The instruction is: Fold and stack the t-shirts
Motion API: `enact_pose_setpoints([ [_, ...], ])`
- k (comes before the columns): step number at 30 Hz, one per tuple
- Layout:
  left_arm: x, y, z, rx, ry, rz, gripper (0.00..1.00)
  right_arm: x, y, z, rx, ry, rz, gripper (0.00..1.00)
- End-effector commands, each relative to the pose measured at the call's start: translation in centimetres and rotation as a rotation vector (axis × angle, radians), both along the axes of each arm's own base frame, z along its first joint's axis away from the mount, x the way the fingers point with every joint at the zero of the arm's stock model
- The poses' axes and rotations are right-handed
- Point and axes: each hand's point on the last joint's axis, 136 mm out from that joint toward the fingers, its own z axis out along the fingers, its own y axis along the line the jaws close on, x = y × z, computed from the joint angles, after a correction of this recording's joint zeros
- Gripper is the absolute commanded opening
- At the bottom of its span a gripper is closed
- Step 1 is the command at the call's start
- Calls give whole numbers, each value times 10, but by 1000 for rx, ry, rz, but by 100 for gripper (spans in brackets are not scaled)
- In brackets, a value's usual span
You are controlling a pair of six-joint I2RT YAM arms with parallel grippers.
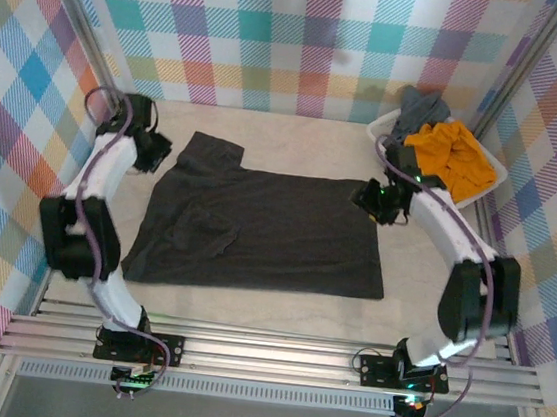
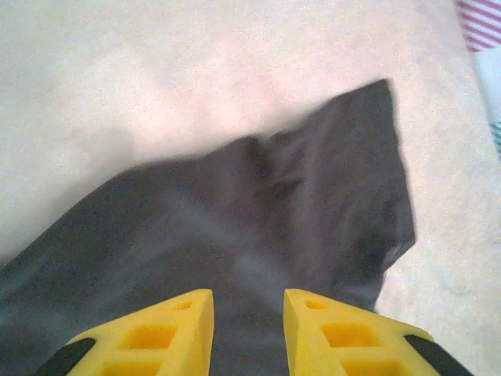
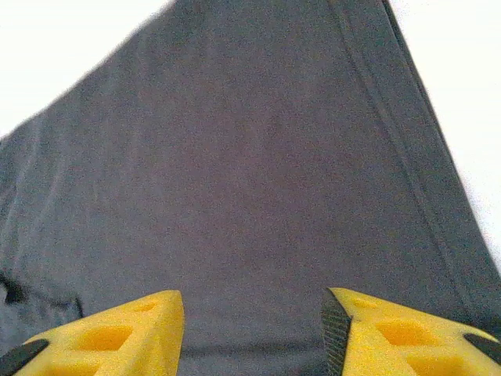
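A dark charcoal t-shirt (image 1: 256, 228) lies spread flat across the middle of the table, one sleeve (image 1: 210, 148) poking out at its far left corner. My left gripper (image 1: 154, 151) hovers by that sleeve. In the left wrist view the yellow fingers (image 2: 184, 329) of the left gripper (image 2: 248, 301) stand apart over the sleeve cloth (image 2: 313, 204), nothing between them. At the shirt's far right edge is my right gripper (image 1: 380, 202). Seen from its wrist, the right gripper (image 3: 252, 301) is open above smooth cloth (image 3: 250, 172). A mustard-orange t-shirt (image 1: 453, 156) and a slate grey t-shirt (image 1: 421, 109) are bunched in the basket.
The white basket (image 1: 493, 178) sits at the far right corner against the checked wall. Bare beige table (image 1: 297, 130) runs behind the shirt and in front of it (image 1: 277, 309). Aluminium rails (image 1: 272, 354) cross the near edge by the arm bases.
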Motion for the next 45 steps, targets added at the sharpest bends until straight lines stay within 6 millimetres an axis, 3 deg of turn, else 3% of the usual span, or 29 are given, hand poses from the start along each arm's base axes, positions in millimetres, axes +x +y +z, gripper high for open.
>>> enact_pose_setpoints([
  [1, 49, -13, -12, 30, -14, -183, 31, 45, -3, -16, -127, -15, 38, 50],
  [7, 113, -17, -41, 7, -16, -248, 35, 103, -26, -61, -262, 102, -91, 50],
  [13, 142, -24, -51, 12, -61, -297, 39, 128, -46, -93, -311, 203, -203, 50],
  [17, 146, -26, -52, 34, -70, -339, 40, 132, -55, -100, -341, 219, -241, 50],
  [21, 142, -25, -51, 47, -51, -346, 40, 122, -59, -106, -327, 289, -275, 50],
  [27, 138, -26, -43, 58, -60, -347, 40, 109, -45, -105, -309, 274, -290, 49],
  [32, 136, -28, -34, 52, -72, -351, 40, 117, -34, -111, -292, 263, -294, 49],
  [38, 135, -32, -35, 36, -70, -366, 39, 120, -30, -118, -287, 275, -309, 40],
  [42, 132, -34, -32, 33, -70, -366, 38, 125, -41, -116, -310, 262, -327, 38],
  [45, 131, -34, -25, 32, -84, -364, 38, 133, -69, -106, -316, 242, -358, 38],
])
